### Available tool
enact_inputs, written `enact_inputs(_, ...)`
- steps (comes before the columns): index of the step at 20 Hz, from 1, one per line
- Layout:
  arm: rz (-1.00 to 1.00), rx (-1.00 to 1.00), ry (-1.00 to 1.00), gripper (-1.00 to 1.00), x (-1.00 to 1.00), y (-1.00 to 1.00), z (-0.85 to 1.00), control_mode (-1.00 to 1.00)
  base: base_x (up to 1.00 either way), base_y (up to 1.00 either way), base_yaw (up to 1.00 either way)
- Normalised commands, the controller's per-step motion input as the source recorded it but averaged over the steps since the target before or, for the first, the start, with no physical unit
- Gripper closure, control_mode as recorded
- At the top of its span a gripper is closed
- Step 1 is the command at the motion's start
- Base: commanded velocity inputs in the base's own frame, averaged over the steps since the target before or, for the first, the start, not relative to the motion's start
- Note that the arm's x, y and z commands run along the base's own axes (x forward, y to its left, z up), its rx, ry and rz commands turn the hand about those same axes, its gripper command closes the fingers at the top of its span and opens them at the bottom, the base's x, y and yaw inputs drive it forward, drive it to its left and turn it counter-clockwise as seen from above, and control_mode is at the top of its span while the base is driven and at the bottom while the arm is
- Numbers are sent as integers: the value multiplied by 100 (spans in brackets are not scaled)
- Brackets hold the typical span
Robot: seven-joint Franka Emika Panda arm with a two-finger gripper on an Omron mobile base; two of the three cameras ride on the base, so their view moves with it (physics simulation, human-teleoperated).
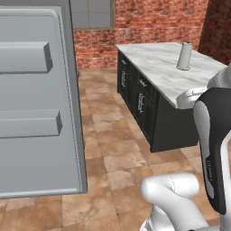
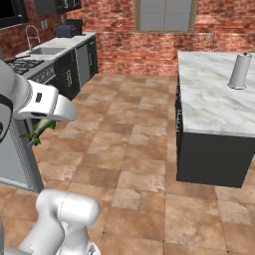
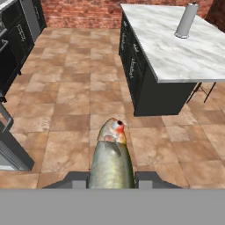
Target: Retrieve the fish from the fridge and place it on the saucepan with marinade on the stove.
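Fish [image 3: 112, 156] sits clamped between the gripper's [image 3: 112, 179] two dark fingertips, head pointing away from the hand, out over the tiled floor [image 3: 79, 101]. Ahead and to the right of the gripper stands a marble-topped island [image 3: 184, 48] — a grey canister [image 3: 186, 20] upright on it. The fridge door [image 1: 36, 103] hangs open beside the arm.

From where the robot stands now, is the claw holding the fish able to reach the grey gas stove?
Probably not yet. The claw is shut on the small olive-green fish over the brown tiled floor, while the grey gas stove lies far off along the left wall. The open fridge door stands in the way, and the base likely must drive closer.
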Motion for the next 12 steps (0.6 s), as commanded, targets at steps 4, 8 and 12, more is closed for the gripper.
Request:
enact_inputs(4, 0, 0, 0, 100, 0, 0, 0, 100, 100, -1, 0)
enact_inputs(8, 0, 0, 0, 100, 0, 0, 0, 100, 100, -13, 0)
enact_inputs(12, 0, 0, 0, 100, 0, 0, 0, 100, 100, -10, 0)
